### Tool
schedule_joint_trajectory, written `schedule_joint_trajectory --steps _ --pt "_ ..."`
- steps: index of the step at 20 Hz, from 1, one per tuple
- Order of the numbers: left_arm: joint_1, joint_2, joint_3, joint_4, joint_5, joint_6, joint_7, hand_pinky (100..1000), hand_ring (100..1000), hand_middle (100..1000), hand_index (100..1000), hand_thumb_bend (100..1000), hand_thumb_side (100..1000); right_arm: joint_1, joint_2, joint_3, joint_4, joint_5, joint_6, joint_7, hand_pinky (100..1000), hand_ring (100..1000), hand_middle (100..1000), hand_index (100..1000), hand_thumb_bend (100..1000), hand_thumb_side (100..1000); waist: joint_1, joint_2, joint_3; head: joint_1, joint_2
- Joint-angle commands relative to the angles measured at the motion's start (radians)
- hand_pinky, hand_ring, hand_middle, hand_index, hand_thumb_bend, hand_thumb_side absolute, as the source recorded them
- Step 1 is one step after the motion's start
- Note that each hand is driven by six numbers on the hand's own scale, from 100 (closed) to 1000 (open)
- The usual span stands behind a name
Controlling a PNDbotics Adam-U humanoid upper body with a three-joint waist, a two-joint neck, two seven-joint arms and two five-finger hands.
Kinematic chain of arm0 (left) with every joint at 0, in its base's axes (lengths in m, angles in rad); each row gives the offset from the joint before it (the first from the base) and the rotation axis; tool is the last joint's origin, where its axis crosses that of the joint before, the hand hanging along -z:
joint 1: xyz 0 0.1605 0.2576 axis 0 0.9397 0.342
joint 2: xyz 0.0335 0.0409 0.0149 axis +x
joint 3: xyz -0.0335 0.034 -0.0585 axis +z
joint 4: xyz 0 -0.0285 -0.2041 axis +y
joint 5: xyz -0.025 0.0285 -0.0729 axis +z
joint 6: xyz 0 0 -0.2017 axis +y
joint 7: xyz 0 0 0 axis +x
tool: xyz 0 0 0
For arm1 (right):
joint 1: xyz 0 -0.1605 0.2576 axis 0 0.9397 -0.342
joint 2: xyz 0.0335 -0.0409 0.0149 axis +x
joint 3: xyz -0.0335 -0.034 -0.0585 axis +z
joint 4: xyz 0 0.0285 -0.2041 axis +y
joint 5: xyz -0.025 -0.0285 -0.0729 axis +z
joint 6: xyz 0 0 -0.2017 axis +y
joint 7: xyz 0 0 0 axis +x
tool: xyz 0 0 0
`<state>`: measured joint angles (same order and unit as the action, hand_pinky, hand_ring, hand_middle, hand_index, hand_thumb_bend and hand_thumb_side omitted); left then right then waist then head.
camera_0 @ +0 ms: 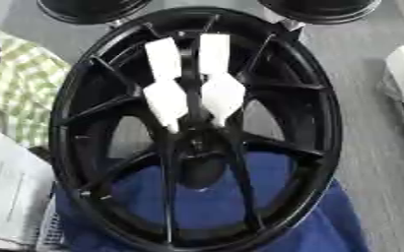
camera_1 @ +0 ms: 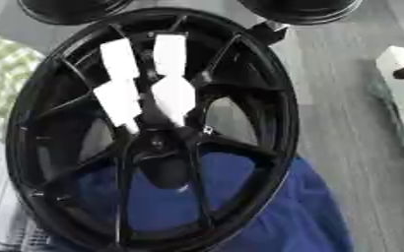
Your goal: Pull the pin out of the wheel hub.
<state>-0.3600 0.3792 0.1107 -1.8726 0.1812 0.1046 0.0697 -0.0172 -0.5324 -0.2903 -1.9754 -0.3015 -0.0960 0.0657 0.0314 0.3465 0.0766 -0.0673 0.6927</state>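
Blue cloth [camera_0: 326, 226] is the closest thing, bunched at the near edge of the grey tabletop [camera_0: 369, 138], and the lower part of the wheel sits on it. You can see the blue through the gaps between the spokes.

So the wheel [camera_0: 322, 147] is a black multi-spoke alloy rim that fills most of the view, face up towards my head and a bit askew. The hub [camera_0: 197, 142] is right in the middle, dark on dark. Honestly I can't make out the pin itself. All I get is a small pale speck [camera_1: 207, 129] just beside the hub on its right and another pale speck [camera_1: 181, 188] below it, and I can't say what either one is.

Four white patches [camera_0: 164, 58] sit on the spokes above the hub: two narrow ones higher up and two wider ones tapering down towards the centre.

Around it: a green-and-white checked cloth [camera_0: 16, 83] by the left edge, a pale flat sheet [camera_0: 7, 192] at the near left corner, and a white box [camera_1: 402, 83] at the right edge. Two more dark round things [camera_0: 93, 7] poke in at the far edge, partly cut off.

As for my robot hand, only a dark tip of each one shows at the side edges, so I can't tell whether the fingers are spread or pinching anything.
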Motion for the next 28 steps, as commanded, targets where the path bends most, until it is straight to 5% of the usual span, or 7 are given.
schedule_joint_trajectory --steps 1,12,21,28 --pt "-0.008 0.031 0.012 -0.021 0.002 0.000 0.002 729 656 612 798 100 624 -0.005 -0.026 -0.013 -0.025 0.002 -0.004 0.004 998 715 592 794 100 614 -0.003 -0.016 -0.001 0.002 -0.009" --pt "-0.007 0.032 0.011 -0.023 0.002 0.002 0.003 729 655 610 797 100 624 -0.007 -0.069 -0.011 -0.025 0.005 -0.034 0.013 991 720 598 796 100 554 -0.009 -0.018 0.000 0.002 -0.006" --pt "-0.005 0.042 0.011 -0.021 -0.003 0.003 0.005 729 654 610 798 100 620 0.012 -0.392 0.001 -0.025 0.096 -0.244 0.114 936 748 637 797 100 102 -0.019 -0.024 0.001 0.001 -0.004" --pt "-0.006 0.052 0.011 -0.018 -0.007 0.003 0.005 729 654 610 798 100 615 -0.021 -0.644 0.023 -0.025 0.240 -0.379 0.272 903 775 680 791 100 112 -0.025 -0.028 0.000 0.001 -0.009"
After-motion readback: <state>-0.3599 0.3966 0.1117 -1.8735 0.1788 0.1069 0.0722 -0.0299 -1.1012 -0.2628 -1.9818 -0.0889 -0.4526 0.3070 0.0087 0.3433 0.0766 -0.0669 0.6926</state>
